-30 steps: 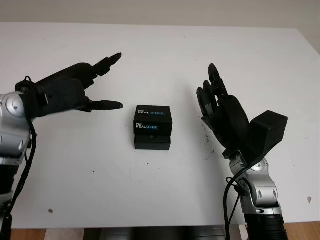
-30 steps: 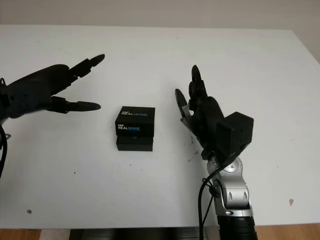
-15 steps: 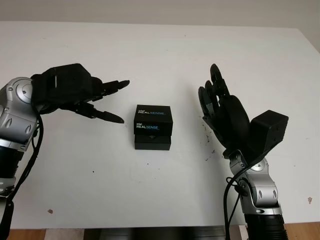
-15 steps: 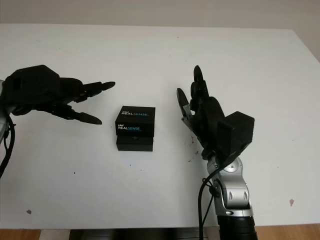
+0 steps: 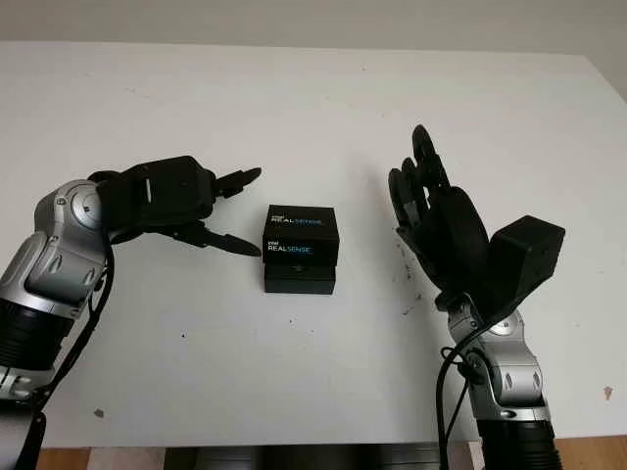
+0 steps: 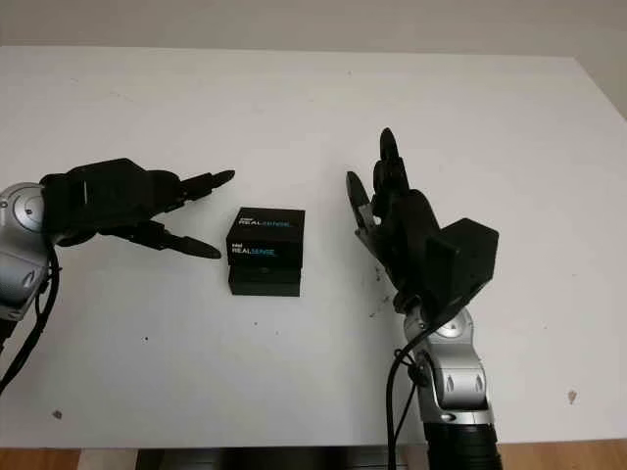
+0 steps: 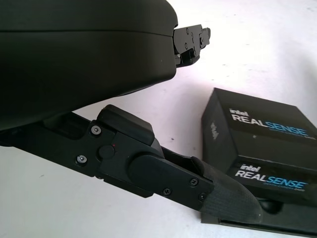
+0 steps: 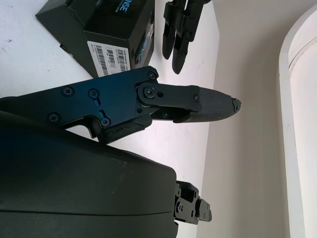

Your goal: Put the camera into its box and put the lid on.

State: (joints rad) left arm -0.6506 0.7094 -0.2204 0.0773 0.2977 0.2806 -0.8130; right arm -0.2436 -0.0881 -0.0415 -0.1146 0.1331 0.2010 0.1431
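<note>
A: Where is the camera box (image 5: 300,249)?

B: Near the middle of the white table (image 5: 313,108). It is a black box with "REALSENSE" printed on it. Its lid (image 5: 302,231) sits on top but shifted toward twelve o'clock, so a strip of the lower part shows at the six o'clock edge.

A: And the camera itself?

B: I cannot tell; a small rounded dark shape shows in the uncovered strip in the left wrist view, but what it is stays unclear.

A: What is the left hand (image 5: 186,201) doing?

B: It is at nine o'clock from the box, open and holding nothing. One fingertip (image 5: 247,249) is just beside the lid's nine o'clock side, another points above it toward eleven o'clock. Whether the lower finger touches the box, I cannot tell.

A: The right hand (image 5: 438,225)?

B: At three o'clock from the box, well apart from it, open, palm turned toward the box, fingers pointing toward twelve o'clock. It holds nothing.
</note>
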